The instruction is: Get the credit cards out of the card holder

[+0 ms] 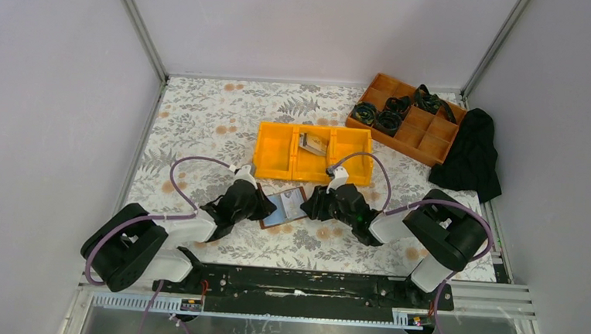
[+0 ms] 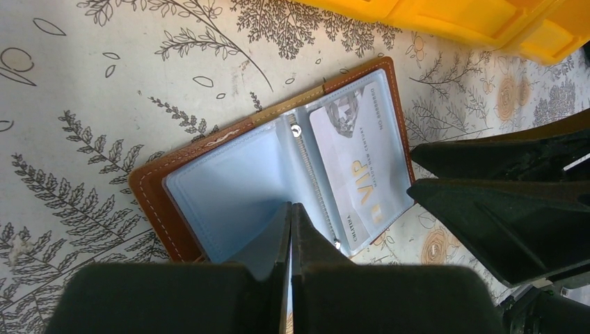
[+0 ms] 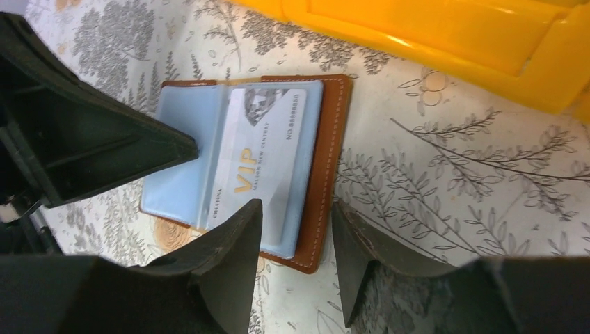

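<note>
Holder: a brown holder lay open and flat on the table, between the two grippers and just in front of the bin. Its pale blue plastic sleeves faced up.

Holder contents: one silvery VIP card with gold lettering sat inside the sleeve on the right arm's side. The sleeve on the left arm's side showed no card.

Bin: a yellow bin with three compartments stood behind the holder. Loose cards, grey with a dark stripe, lay tilted in the middle compartment. Nothing showed in the two outer compartments.

Tray: a brown wooden tray with many small compartments stood at the far right. Black coils filled several compartments at its left and far side; what they were could not be told.

Cloth: a black cloth lay crumpled just beside the tray's right end.

Left gripper: the left gripper had its fingers pressed together, with the tips down on the card-free sleeve. Whether they pinched the plastic or only pressed on it could not be told.

Right gripper: the right gripper had its fingers spread at the holder's near edge. One finger hung over the VIP card's sleeve and the other was over bare table beside the leather edge. It gripped nothing.
</note>
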Tool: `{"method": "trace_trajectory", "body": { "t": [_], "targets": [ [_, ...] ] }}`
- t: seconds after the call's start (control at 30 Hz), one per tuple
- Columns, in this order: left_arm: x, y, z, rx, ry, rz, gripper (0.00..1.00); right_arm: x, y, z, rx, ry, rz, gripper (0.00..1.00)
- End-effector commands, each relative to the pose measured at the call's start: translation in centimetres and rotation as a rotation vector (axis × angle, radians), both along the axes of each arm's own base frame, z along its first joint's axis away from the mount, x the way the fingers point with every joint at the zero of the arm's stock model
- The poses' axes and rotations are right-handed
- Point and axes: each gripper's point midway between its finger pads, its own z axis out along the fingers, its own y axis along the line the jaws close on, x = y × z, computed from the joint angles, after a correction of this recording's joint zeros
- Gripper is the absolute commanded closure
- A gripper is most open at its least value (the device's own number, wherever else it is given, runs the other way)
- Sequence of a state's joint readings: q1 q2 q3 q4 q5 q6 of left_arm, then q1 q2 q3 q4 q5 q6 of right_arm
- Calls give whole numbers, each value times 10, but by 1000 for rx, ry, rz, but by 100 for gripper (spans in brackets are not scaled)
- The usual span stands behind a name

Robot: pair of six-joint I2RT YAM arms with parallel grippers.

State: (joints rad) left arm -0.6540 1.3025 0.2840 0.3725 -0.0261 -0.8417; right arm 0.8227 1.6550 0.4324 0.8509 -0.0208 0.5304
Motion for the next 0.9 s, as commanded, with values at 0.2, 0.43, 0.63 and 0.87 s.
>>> {"method": "trace_trajectory", "body": {
  "t": [0.2, 0.43, 0.63, 0.87],
  "targets": [
    [-11, 6, -15, 31, 42, -18, 100, -20, 29, 40, 217, -44, 160, 52],
    [-11, 4, -16, 26, 46, -27, 100, -28, 35, 53, 270, -44, 203, 54],
    [-12, 2, -17, 23, 51, -38, 100, -30, 39, 59, 304, -40, 223, 54],
    [-14, -6, -8, -27, 31, -71, 99, -31, 40, 48, 297, -14, 218, 55]
  ]
}}
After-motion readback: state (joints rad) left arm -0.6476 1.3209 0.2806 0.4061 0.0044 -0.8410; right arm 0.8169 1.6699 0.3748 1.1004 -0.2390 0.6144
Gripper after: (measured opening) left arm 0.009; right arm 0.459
